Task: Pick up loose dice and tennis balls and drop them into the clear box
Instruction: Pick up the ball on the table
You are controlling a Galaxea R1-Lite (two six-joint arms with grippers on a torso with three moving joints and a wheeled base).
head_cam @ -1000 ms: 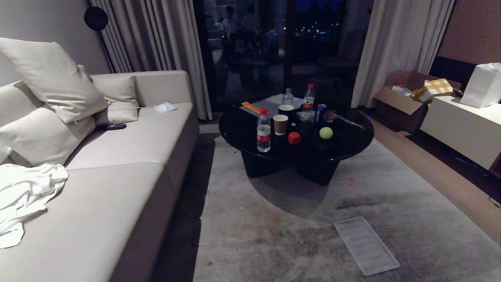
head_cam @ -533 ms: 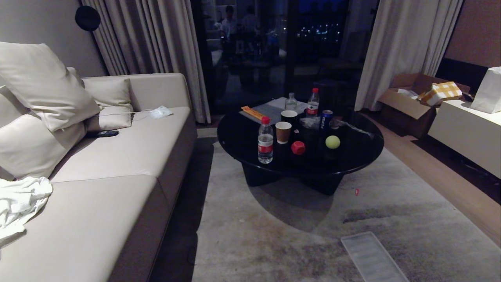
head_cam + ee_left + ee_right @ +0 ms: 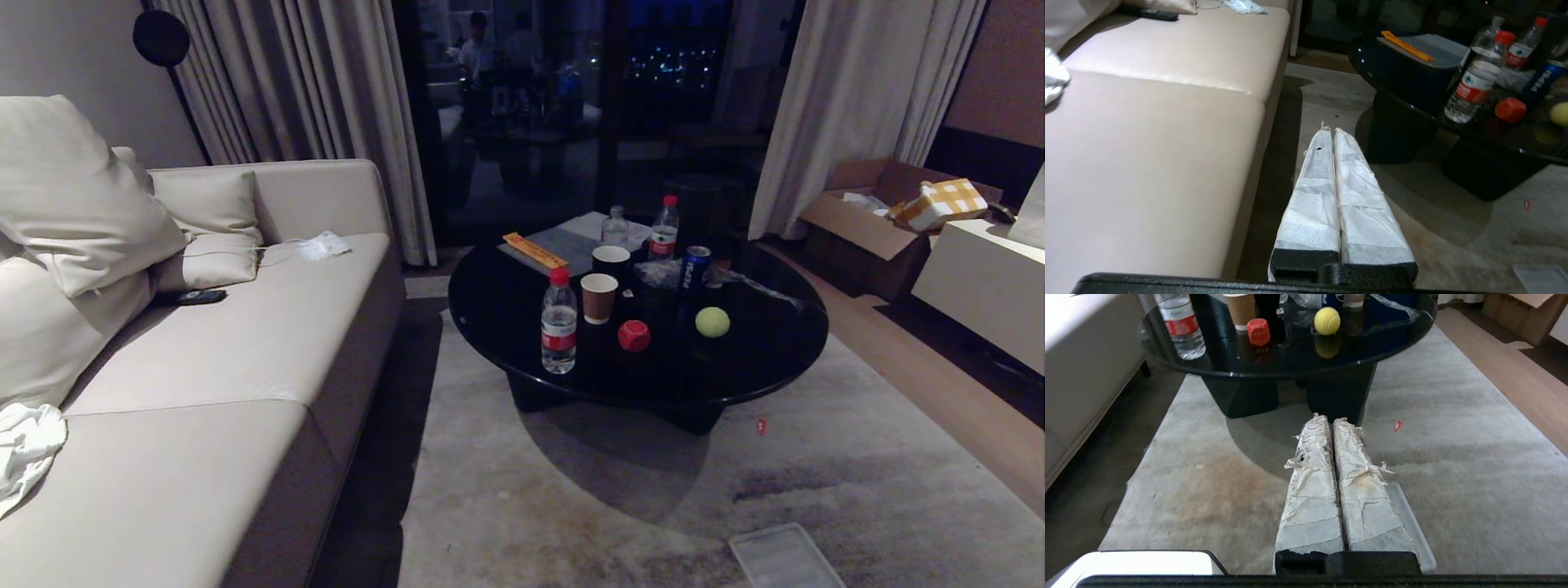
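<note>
On a round black desk (image 3: 522,302) between a beige sofa (image 3: 245,343) and a dark window, a red die (image 3: 633,336) sits just beside a yellow-green tennis ball (image 3: 712,322), the two close but apart near the desk's front half. Left of the die stands a water bottle (image 3: 558,322) with a red cap, and behind it a brown paper cup (image 3: 598,298); a darker cup, a second capped bottle (image 3: 664,228), a blue soda can (image 3: 694,267) and an orange strip on a grey pad fill the far side. Neither arm shows from the head camera. The left gripper (image 3: 1329,131), seen from its own wrist, hangs low over the carpet beside the sofa's edge, its white-wrapped jaws pressed together and holding nothing. The right gripper (image 3: 1329,418) hangs above the grey carpet (image 3: 571,506) in front of the desk's base, its taped, frayed jaws likewise together and empty, with a flat ribbed clear lid (image 3: 784,559) lying on the carpet beneath it. A small red scrap (image 3: 761,425) lies on the carpet right of the desk. White cloth is bunched at the sofa's near end.
</note>
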